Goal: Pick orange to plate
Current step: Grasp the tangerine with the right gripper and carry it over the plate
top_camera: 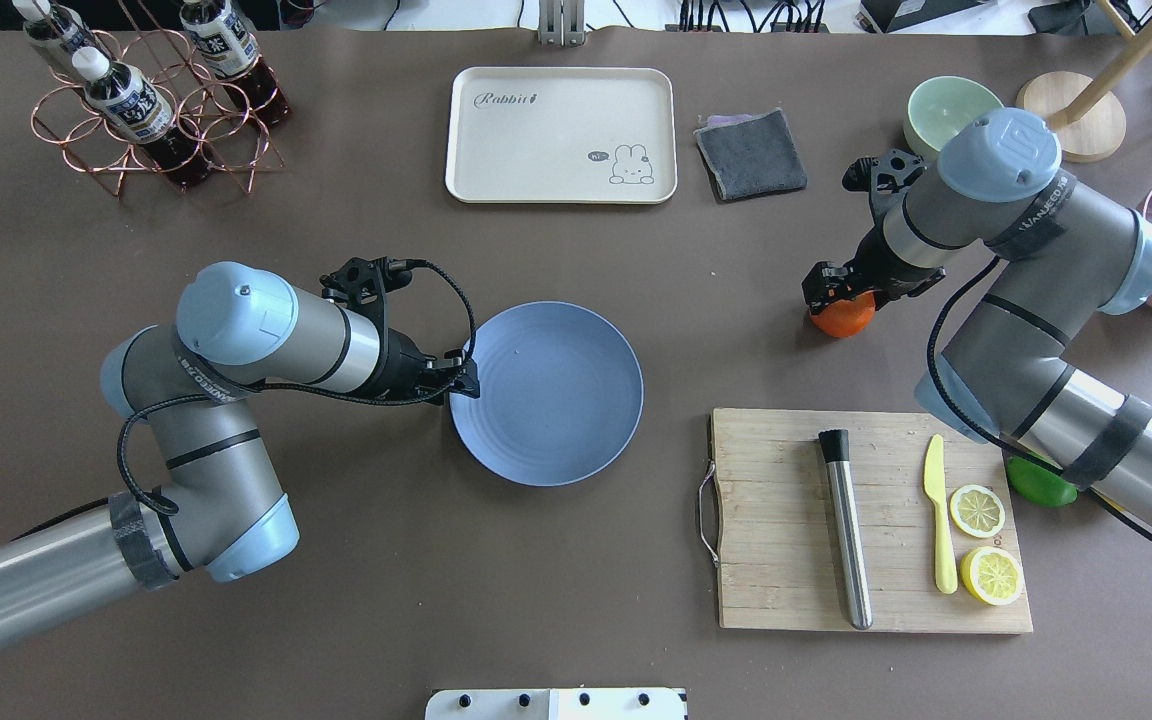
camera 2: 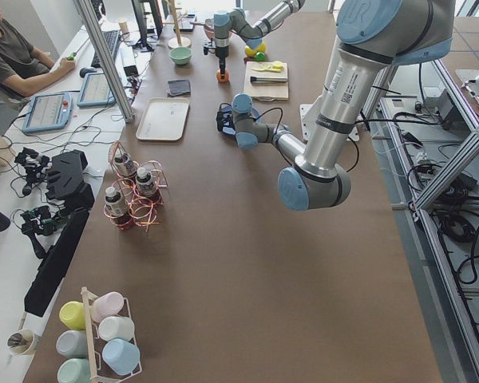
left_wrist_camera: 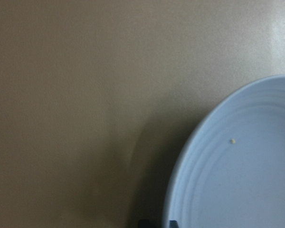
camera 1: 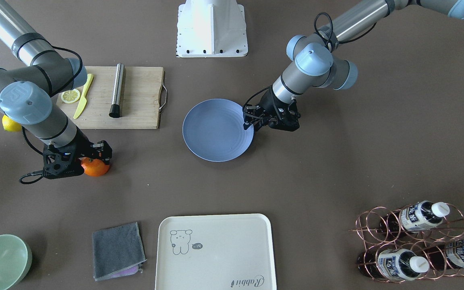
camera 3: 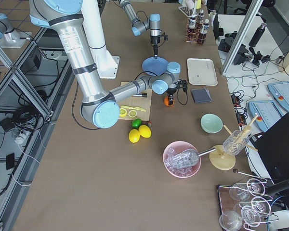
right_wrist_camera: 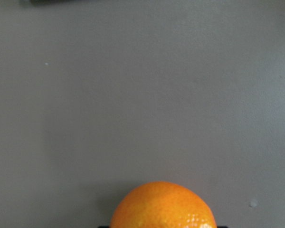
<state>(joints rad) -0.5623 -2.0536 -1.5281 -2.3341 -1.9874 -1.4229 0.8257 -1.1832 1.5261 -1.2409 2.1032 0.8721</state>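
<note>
The orange (camera 1: 96, 168) (top_camera: 844, 318) rests on the brown table on my right side. My right gripper (camera 1: 95, 160) (top_camera: 839, 298) stands straight over it, fingers hugging its sides, still open and closing on it. The right wrist view has the orange (right_wrist_camera: 164, 206) at the bottom centre with dark finger edges beside it. The pale-blue plate (camera 1: 216, 129) (top_camera: 551, 400) lies empty in the middle of the table. My left gripper (camera 1: 249, 125) (top_camera: 458, 385) is at the plate's rim on my left. In the left wrist view its tips (left_wrist_camera: 158, 222) sit close together over the plate (left_wrist_camera: 247, 166) edge, partly open.
A wooden cutting board (top_camera: 786, 500) with a steel cylinder (top_camera: 846, 525), yellow knife (top_camera: 939, 525) and lemon halves (top_camera: 978, 510) lies near my right. A lime (top_camera: 1041, 485), cream tray (top_camera: 561, 135), grey cloth (top_camera: 751, 153), mint bowl (top_camera: 946, 105) and bottle rack (top_camera: 146, 100) stand around.
</note>
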